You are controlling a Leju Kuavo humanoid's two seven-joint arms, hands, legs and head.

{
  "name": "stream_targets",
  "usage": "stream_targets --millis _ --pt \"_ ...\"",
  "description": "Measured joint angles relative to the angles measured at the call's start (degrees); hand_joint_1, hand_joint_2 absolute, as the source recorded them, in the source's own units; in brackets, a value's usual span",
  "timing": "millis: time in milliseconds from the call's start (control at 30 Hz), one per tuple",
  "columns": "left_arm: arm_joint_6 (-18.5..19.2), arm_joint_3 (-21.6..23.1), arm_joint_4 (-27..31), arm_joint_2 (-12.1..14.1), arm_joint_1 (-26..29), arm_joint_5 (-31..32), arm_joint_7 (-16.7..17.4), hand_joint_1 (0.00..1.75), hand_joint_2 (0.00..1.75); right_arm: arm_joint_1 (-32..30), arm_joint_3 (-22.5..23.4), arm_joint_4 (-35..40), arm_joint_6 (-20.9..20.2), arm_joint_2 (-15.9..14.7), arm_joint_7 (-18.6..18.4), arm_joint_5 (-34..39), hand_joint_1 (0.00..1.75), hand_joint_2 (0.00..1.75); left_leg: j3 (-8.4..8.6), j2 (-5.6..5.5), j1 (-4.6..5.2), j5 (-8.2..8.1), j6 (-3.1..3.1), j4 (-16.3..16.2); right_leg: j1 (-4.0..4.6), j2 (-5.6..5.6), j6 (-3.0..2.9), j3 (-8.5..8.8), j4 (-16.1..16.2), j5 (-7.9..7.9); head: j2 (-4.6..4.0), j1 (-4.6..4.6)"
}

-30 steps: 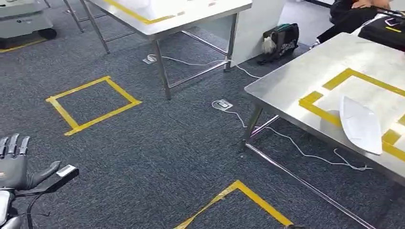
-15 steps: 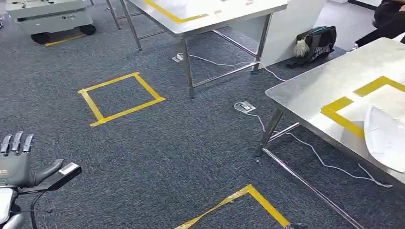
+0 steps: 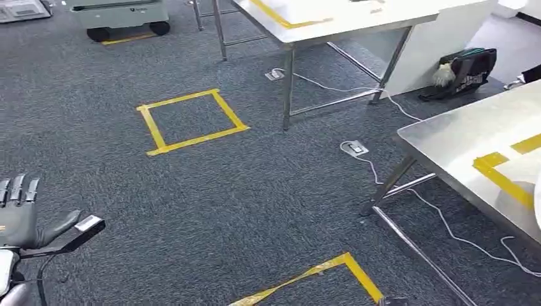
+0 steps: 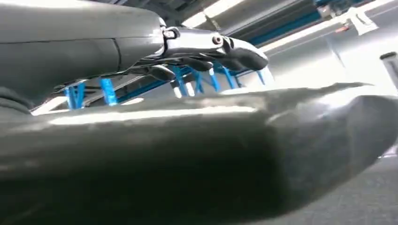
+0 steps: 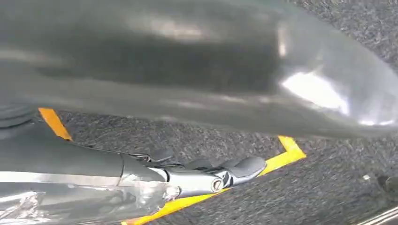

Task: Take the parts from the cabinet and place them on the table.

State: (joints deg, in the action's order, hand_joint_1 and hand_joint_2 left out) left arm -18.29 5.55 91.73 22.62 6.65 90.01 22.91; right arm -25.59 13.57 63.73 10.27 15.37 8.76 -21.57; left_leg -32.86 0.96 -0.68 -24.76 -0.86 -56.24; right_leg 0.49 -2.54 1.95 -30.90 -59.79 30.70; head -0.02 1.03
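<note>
Grey carpet [image 3: 255,204] fills the frame, marked with a yellow tape square [image 3: 191,121] at upper centre. At the lower left the left hand [image 3: 19,213] is held up with its fingers [image 3: 16,189] apart and nothing in them. In the wrist view the right hand [image 5: 206,176] is seen with fingers stretched out, nothing gripped. A white cable [image 3: 440,223] is trailed across the floor under the near desk [image 3: 459,140] at right; a foot could be snagged on it, or the desk leg knocked, if a step is taken too close. No cabinet is seen. A pale sliver [image 3: 538,213] at the right edge, on the desk, may be a part; its long axis and heading cannot be told
</note>
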Motion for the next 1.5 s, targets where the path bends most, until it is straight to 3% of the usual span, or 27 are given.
stream_targets --millis 67,133,200,267,300,333,433,467,500,533,600,633,667,700,767,800,833,967,1033,1067,1133,1167,1233,1300,1333,1467,1500 --pt "0.0 0.0 0.0 -0.1 -0.1 0.0 0.0 0.00 0.00 0.0 0.1 0.0 0.0 0.0 0.0 0.0 0.00 0.00 -0.11 -0.90 0.02 0.02 0.45 0.0 -0.11 2.01 0.24 -4.27 -9.1 4.52 0.00 0.09" --pt "0.0 0.1 -0.2 -0.2 0.0 0.0 0.0 0.00 0.00 0.0 0.3 -0.1 0.0 0.0 0.0 0.0 0.00 0.00 -0.16 -1.83 0.14 0.01 0.57 0.0 -0.11 2.32 0.31 -8.08 -16.2 6.51 0.00 0.09" --pt "0.0 0.1 -0.3 -0.2 0.0 0.0 0.0 0.00 0.00 0.0 0.4 -0.2 0.0 0.0 0.0 0.0 0.00 0.00 -0.07 -2.88 0.13 0.01 0.57 -0.1 -0.11 2.37 0.18 -7.27 -13.5 3.53 0.00 0.13" --pt "0.0 0.1 -0.4 -0.2 -0.1 0.0 0.0 0.00 0.00 0.0 0.4 -0.2 0.0 0.0 0.0 -0.1 0.00 0.00 0.15 -4.14 -0.02 0.01 0.44 -0.1 -0.34 3.53 -0.01 -2.32 -2.8 -2.08 0.00 0.13" --pt "0.0 0.0 -0.4 -0.1 -0.1 0.0 0.0 0.00 0.00 0.1 0.4 -0.2 0.0 0.0 0.0 -0.1 0.00 0.00 0.14 -4.57 -0.01 0.01 0.12 -0.1 -0.64 5.78 0.05 -0.69 0.6 -2.33 0.00 0.11" --pt "0.0 0.0 -0.4 -0.1 -0.1 0.0 0.0 0.00 0.00 0.1 0.4 -0.2 0.0 0.0 0.0 -0.1 0.00 0.00 -0.14 -5.18 0.20 -0.02 -0.21 -0.5 -0.68 5.99 -0.19 -0.39 1.4 -2.22 0.00 0.04" --pt "-0.1 0.0 -0.5 -0.1 0.1 0.0 0.0 0.00 0.00 0.1 0.5 -0.2 0.0 0.0 0.0 -0.1 0.00 0.00 -0.49 -6.28 -0.29 0.79 -1.43 0.1 -0.10 4.78 -1.10 -0.23 1.1 -2.59 0.00 0.02" --pt "-0.1 0.0 -0.5 0.0 0.1 0.0 0.0 0.00 0.00 0.2 0.6 -0.2 0.0 0.0 0.0 -0.1 0.00 0.00 -0.65 -6.25 -0.35 0.52 -1.60 0.0 -0.51 4.23 -1.74 -0.08 1.7 -3.00 0.00 0.04" --pt "-0.2 0.0 -0.5 0.0 0.2 0.0 0.0 0.00 0.00 0.2 0.6 -0.2 0.0 0.0 0.1 -0.1 0.00 0.00 -1.03 -4.24 -0.18 -0.33 -1.72 -1.0 -0.46 3.84 -1.97 0.01 1.8 -3.13 0.00 -0.07" --pt "-0.4 0.0 -0.5 0.0 -0.1 0.0 0.0 0.00 0.00 0.2 0.7 -0.2 0.0 0.0 0.1 -0.2 0.00 0.00 -2.57 -2.76 -0.05 -2.50 -1.93 -4.2 -0.45 3.35 -2.42 0.00 1.9 -3.19 0.00 -0.40" --pt "-0.6 0.0 -0.5 -0.1 -0.2 0.0 0.0 0.00 0.00 0.1 0.7 -0.2 -0.2 0.0 0.2 -0.2 0.00 0.00 -7.01 -1.98 -0.08 -6.77 -2.26 -13.5 -0.36 2.25 -2.54 -0.22 1.9 -3.17 0.00 -0.37" --pt "-0.7 0.0 -0.7 -0.1 -0.1 0.0 0.0 0.00 0.00 0.0 0.8 -0.2 -0.3 0.0 0.2 -0.3 0.00 0.00 -8.79 -1.94 -0.09 -7.92 -2.35 -17.2 -0.32 1.75 -2.60 -0.30 1.9 -3.16 0.00 -0.37" --pt "-0.7 0.0 -0.8 -0.1 0.0 0.0 0.0 0.00 0.00 0.0 0.8 -0.2 -0.4 0.0 0.2 -0.4 0.00 0.00 -9.21 -1.92 -0.09 -7.62 -2.34 -18.0 -0.32 1.24 -2.60 -0.31 1.9 -3.16 0.00 -0.35" --pt "-0.7 0.0 -0.9 -0.1 0.0 0.0 0.0 0.00 0.00 0.1 0.9 -0.3 -0.4 0.0 0.2 -0.4 0.00 0.00 -8.26 -1.87 -0.08 -6.04 -2.30 -16.3 -0.31 0.76 -2.61 -0.29 1.9 -3.15 0.00 -0.37" --pt "-0.7 0.0 -0.9 0.0 0.0 0.0 0.0 0.00 0.00 0.1 0.9 -0.3 -0.5 0.1 0.2 -0.4 0.00 0.00 -3.22 -0.81 -0.06 -1.37 -2.13 -7.2 -0.31 -0.26 -2.46 -0.11 1.9 -3.05 0.00 -0.37" --pt "-0.8 -0.1 -0.9 -0.1 0.0 0.0 0.0 0.00 0.00 0.2 1.0 -0.2 -0.6 0.1 0.2 -0.5 0.00 0.00 -0.42 1.40 -0.01 0.01 -2.04 -2.6 -0.15 -0.63 -2.26 0.08 1.9 -2.93 0.00 -0.37" --pt "-0.8 -0.1 -0.9 0.0 -0.3 0.0 -0.1 0.00 0.00 0.1 1.0 -0.2 -0.6 0.2 0.2 -0.6 0.00 0.00 0.76 2.32 0.24 -0.33 -2.14 0.2 0.44 -1.04 -1.83 -0.12 1.3 -2.53 0.00 -0.55" --pt "-1.1 -0.2 -1.1 0.0 0.1 0.0 -0.3 0.00 0.00 0.3 1.1 -0.3 -0.7 0.2 0.2 -0.7 0.00 0.00 0.21 0.15 0.23 -0.06 -0.56 0.2 0.30 -2.70 -0.82 0.23 1.7 -2.40 0.00 -0.37" --pt "-1.1 -0.3 -1.1 0.0 0.0 0.0 -0.3 0.00 0.00 0.3 1.2 -0.3 -0.7 0.3 0.3 -0.9 0.00 0.00 0.23 -0.58 -0.04 0.09 -0.05 0.2 -0.03 1.05 -0.12 -1.57 -1.9 0.16 0.00 -0.02" --pt "-1.1 -0.3 -1.2 -0.1 0.0 0.0 -0.3 0.00 0.00 0.3 1.2 -0.3 -0.8 0.3 0.3 -0.9 0.00 0.00 0.17 -1.02 -0.01 0.11 0.23 0.2 -0.10 1.90 0.01 -3.69 -6.6 2.50 0.00 -0.05" --pt "-1.1 -0.3 -1.3 -0.2 0.1 0.0 -0.3 0.00 0.00 0.2 1.4 -0.4 -1.1 0.3 0.4 -0.9 0.00 0.00 0.08 -1.91 0.11 0.12 0.35 0.2 -0.08 2.33 0.11 -8.17 -15.6 6.01 0.00 -0.05" --pt "-1.1 -0.3 -1.4 -0.2 0.1 0.0 -0.3 0.00 0.00 0.2 1.7 -0.5 -1.2 0.3 0.5 -0.9 0.00 0.00 0.09 -2.43 0.14 0.13 0.37 0.2 -0.08 2.33 0.04 -9.09 -17.1 5.90 0.00 -0.07" --pt "-1.1 -0.3 -1.4 -0.2 0.1 0.0 -0.3 0.00 0.00 0.2 1.9 -0.5 -1.3 0.3 0.6 -1.0 0.00 0.00 0.18 -3.57 0.10 0.15 0.35 0.1 -0.11 2.46 -0.10 -6.85 -11.9 2.05 0.00 -0.05" --pt "-1.1 -0.3 -1.4 -0.2 0.0 0.0 -0.3 0.00 0.00 0.3 1.9 -0.5 -1.3 0.3 0.6 -1.3 0.00 0.00 0.27 -4.71 -0.04 0.15 0.10 0.1 -0.47 4.35 -0.16 -1.57 -1.4 -2.84 0.00 -0.02" --pt "-1.1 -0.3 -1.4 -0.2 0.0 0.0 -0.3 0.00 0.00 0.3 2.0 -0.5 -1.3 0.3 0.7 -1.4 0.00 0.00 0.04 -5.13 0.29 0.15 -0.32 -0.2 -0.69 6.35 -0.15 -0.52 1.0 -2.10 0.00 -0.05" --pt "-0.9 -0.3 -1.4 -0.2 0.2 0.0 -0.3 0.00 0.00 0.3 2.3 -0.5 -1.2 0.5 0.7 -1.6 0.00 0.00 -0.49 -6.85 -0.24 0.93 -1.70 0.2 -0.25 4.66 -1.57 -0.32 1.1 -2.79 0.00 -0.15" --pt "-0.9 -0.3 -1.4 -0.2 0.3 0.0 -0.3 0.00 0.00 0.4 2.4 -0.5 -1.2 0.7 0.7 -1.6 0.00 0.00 -0.67 -6.14 -0.33 0.36 -1.78 -0.3 -0.56 3.99 -2.08 -0.16 1.6 -3.12 0.00 -0.09"
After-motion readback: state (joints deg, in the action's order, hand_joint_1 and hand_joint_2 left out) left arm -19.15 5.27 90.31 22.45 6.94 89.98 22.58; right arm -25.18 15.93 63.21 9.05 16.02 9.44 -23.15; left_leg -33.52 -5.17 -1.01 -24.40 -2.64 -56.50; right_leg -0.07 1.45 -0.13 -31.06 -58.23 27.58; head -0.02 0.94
